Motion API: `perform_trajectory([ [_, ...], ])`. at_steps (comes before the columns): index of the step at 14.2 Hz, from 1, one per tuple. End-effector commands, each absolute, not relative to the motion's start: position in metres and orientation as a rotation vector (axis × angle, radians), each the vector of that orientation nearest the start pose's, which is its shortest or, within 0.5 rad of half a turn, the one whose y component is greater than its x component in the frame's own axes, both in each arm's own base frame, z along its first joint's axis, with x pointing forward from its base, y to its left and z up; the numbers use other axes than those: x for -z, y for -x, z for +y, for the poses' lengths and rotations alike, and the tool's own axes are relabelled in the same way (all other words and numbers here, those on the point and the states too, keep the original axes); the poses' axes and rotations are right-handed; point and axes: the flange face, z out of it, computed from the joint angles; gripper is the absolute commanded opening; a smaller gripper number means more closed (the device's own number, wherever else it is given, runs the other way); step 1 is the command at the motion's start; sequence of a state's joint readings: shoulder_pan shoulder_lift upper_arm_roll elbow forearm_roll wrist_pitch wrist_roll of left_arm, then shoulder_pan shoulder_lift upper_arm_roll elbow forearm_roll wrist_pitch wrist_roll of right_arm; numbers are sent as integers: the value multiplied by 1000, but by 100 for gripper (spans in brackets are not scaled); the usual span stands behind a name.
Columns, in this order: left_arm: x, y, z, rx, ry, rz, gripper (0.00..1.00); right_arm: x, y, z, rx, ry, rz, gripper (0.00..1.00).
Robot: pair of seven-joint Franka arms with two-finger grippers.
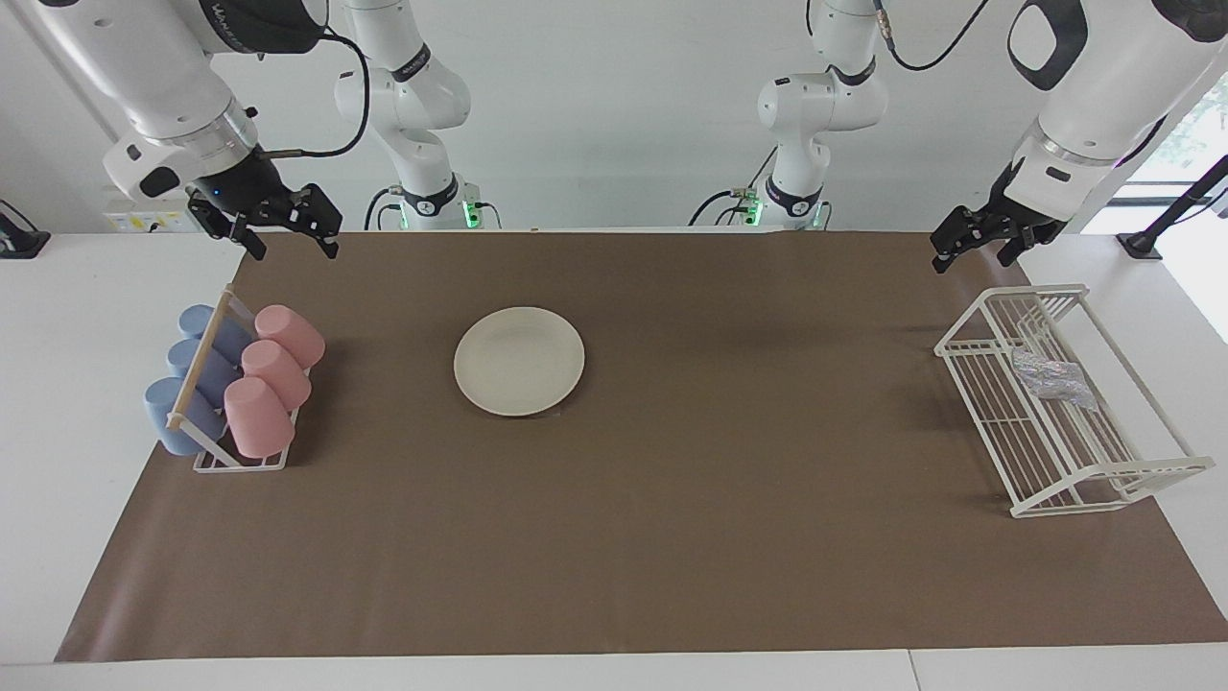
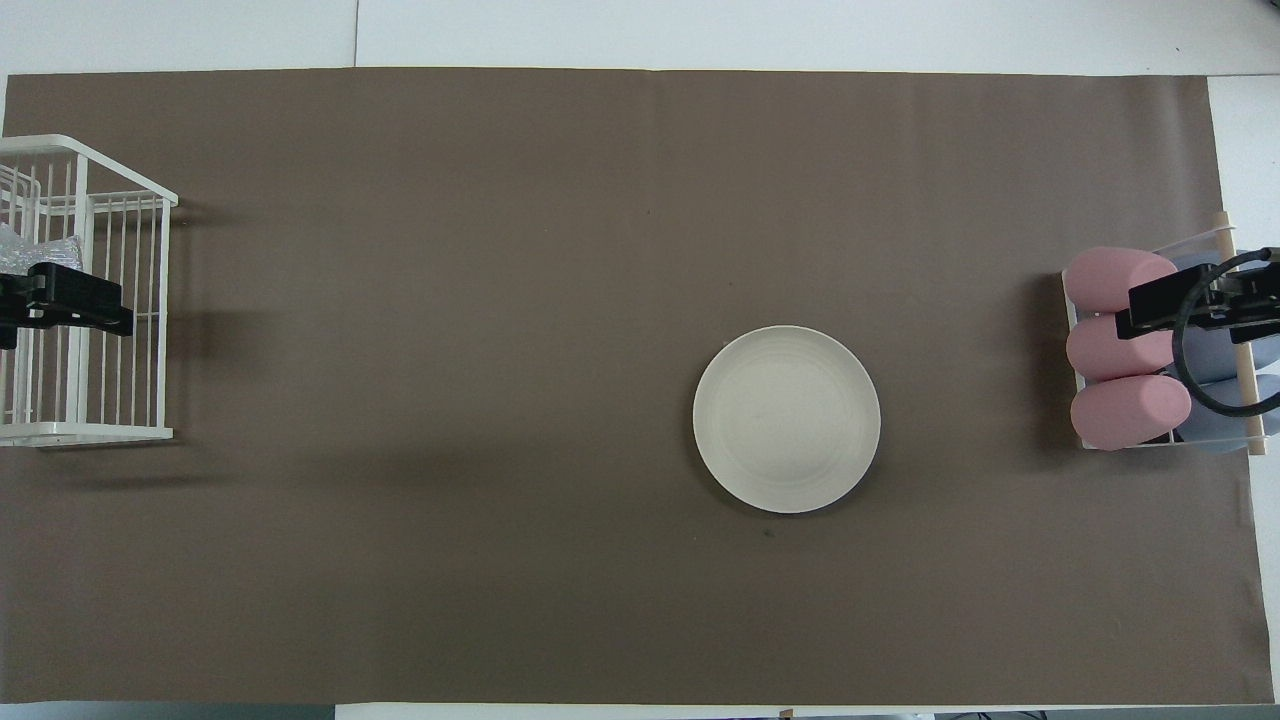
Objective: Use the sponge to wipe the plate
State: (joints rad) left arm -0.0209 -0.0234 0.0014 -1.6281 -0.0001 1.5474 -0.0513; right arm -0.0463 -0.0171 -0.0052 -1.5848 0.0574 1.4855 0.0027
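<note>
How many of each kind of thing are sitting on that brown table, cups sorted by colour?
Pink cups: 3
Blue cups: 3
Cup rack: 1
Plate: 1
Sponge: 1
White wire basket: 1
Total: 10

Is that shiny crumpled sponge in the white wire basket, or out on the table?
In: the sponge lies on the wire basket's floor, inside its walls.
</note>
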Motion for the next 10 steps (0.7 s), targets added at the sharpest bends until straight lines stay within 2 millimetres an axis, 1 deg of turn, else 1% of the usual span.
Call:
perform_trajectory([
  [1, -609, -537, -8, -75, 3149, -68, 100, -621, -532, -22, -138, 3091, 56, 100],
  [5, -611, -538, -7, -54, 3152, -104, 100, -621, -531, -23, -140, 3091, 61, 100],
  [8, -611, -538, -5, -38, 3151, -148, 100, -622, -533, -19, -119, 3092, 54, 100],
  [9, -607, -537, -3, -46, 3144, -160, 100, -621, -533, -18, -119, 3093, 50, 100],
  [10, -606, -538, -4, -31, 3135, -168, 100, -617, -532, -17, -129, 3092, 48, 100],
])
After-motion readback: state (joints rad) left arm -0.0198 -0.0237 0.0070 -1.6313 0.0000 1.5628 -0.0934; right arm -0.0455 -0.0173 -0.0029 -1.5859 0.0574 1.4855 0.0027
